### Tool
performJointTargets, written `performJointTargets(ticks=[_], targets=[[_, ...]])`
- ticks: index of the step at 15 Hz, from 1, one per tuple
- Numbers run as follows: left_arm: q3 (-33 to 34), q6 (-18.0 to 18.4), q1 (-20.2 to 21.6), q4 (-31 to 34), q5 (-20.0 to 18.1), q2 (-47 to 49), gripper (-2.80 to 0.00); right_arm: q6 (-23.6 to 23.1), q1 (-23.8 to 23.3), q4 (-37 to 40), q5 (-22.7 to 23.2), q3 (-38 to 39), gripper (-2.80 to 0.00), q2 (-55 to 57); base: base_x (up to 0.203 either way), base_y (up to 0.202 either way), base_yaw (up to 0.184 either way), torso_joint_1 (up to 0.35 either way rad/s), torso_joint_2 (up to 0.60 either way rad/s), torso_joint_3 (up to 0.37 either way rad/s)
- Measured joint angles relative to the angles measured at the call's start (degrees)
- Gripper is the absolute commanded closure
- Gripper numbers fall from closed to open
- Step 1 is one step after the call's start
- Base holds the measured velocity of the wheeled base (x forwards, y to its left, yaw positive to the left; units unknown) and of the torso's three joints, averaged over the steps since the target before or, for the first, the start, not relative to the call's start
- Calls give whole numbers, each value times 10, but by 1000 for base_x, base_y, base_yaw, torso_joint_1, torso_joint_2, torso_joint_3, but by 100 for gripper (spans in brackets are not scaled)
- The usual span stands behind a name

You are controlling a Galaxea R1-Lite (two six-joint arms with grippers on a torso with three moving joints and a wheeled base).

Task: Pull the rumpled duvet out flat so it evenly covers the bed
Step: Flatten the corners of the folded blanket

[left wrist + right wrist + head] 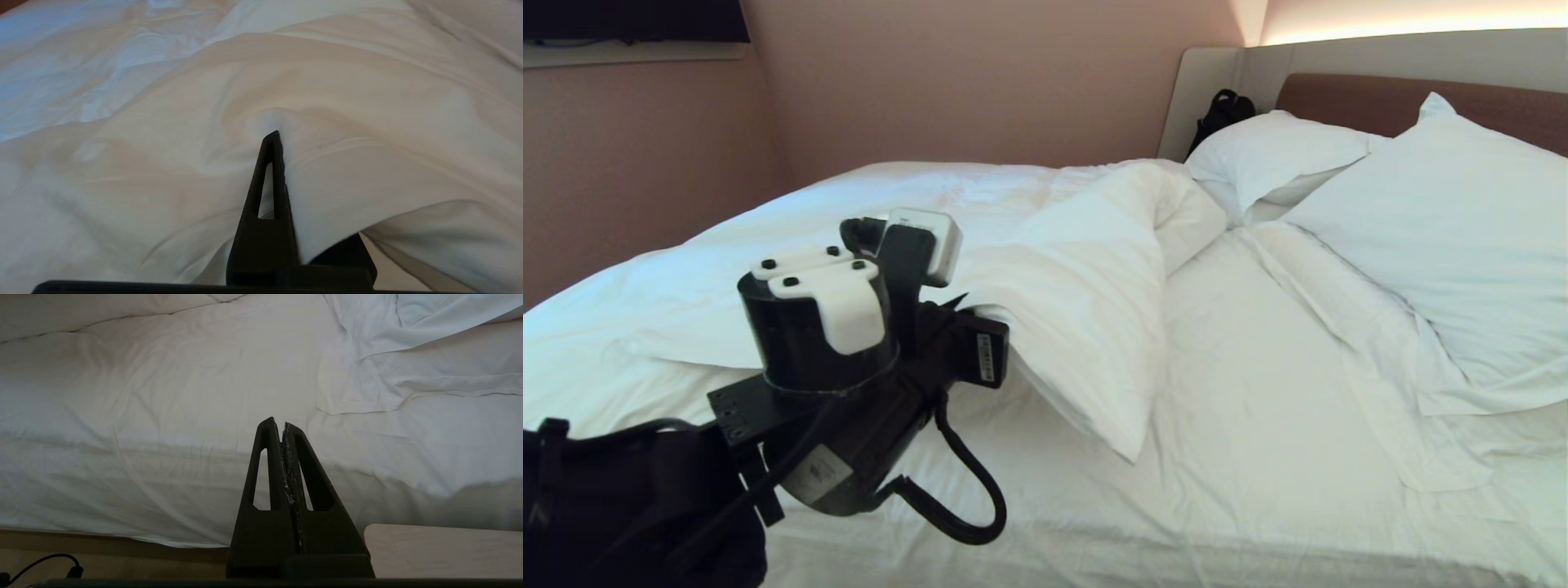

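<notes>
We have the left hand [282,163] pinched shut on a fold of the duvet [1086,269]; in the left wrist view one finger [265,204] shows and the cloth drapes over the other. We read the grip at the folded-back edge as the handle for dragging the cover toward the pillows, since that flap is doubled over on itself and leaves the sheet [1241,392] bare.

In the head view the duvet lies from 9 to 12 o'clock across the bed [1094,563], its turned-over corner hanging near centre. Two pillows [1445,229] sit at 2 o'clock against the headboard [1372,102], one overlapping the other. A dark object [1225,110], too small to identify, rests at 1 o'clock beside the far pillow.

The right hand [283,424] is closed on nothing and hangs off the bed's side, over the mattress edge, near a pale tabletop [441,551] and a black cable [49,563] on the floor.

Room: pinkish wall [972,73], lit strip above the headboard. Bedding is soft and wrinkled throughout, so we expect drag.
</notes>
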Motion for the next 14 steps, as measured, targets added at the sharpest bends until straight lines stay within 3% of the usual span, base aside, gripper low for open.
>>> performJointTargets(ticks=[7,14], targets=[[-26,-20,-125,-13,-2,35,0,0,0,0,0,0,0,0,0,0,0,0,0,0],[-62,-21,-189,-42,-3,82,0,0,0,0,0,0,0,0,0,0,0,0,0,0]])
